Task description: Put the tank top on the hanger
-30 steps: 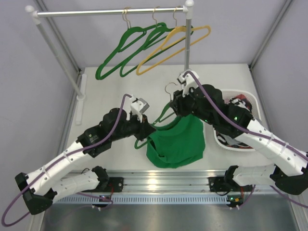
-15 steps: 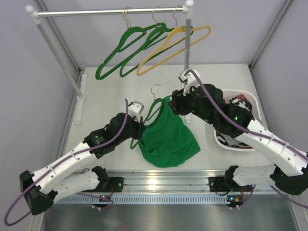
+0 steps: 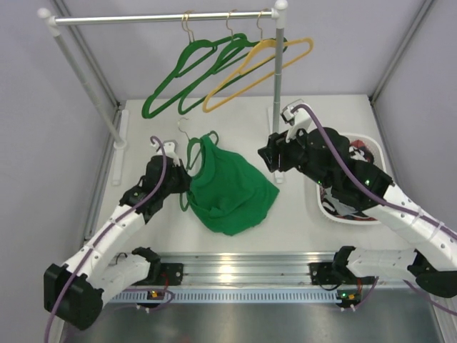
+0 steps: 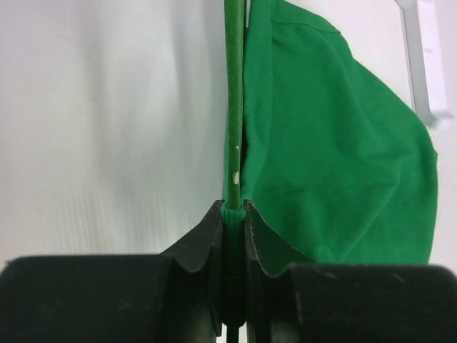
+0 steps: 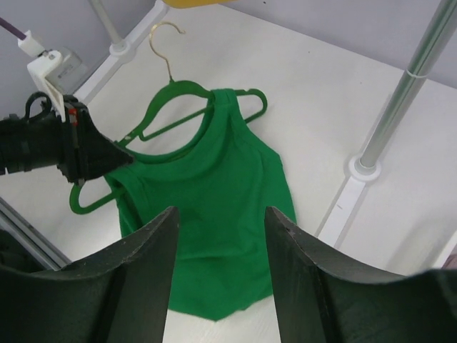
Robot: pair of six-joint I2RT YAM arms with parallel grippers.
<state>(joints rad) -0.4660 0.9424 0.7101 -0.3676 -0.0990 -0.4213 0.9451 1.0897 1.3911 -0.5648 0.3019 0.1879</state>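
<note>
The bright green tank top [image 3: 230, 189] hangs on a thin green hanger [image 3: 193, 151] with a metal hook, left of the table's centre. Both straps are over the hanger's shoulders [image 5: 178, 86], and the cloth [image 5: 207, 193] spreads below. My left gripper [image 3: 177, 189] is shut on the hanger's left shoulder near its end. In the left wrist view the shoulder [image 4: 233, 107] runs straight out of the closed jaws [image 4: 233, 209], with the tank top [image 4: 335, 164] to the right. My right gripper [image 3: 268, 158] is open and empty [image 5: 220, 218], above and right of the garment.
A rack rod [image 3: 164, 18] at the back carries two green hangers [image 3: 178, 78] and a yellow hanger [image 3: 257, 68]. The rack's right post [image 3: 277, 71] and its foot [image 5: 360, 168] stand near my right gripper. A white basket [image 3: 325, 207] of clothes sits at the right.
My left arm has carried the hanger and tank top leftward and a little away. My right gripper, which was at the garment's top, has come away from it and is now apart and open.
</note>
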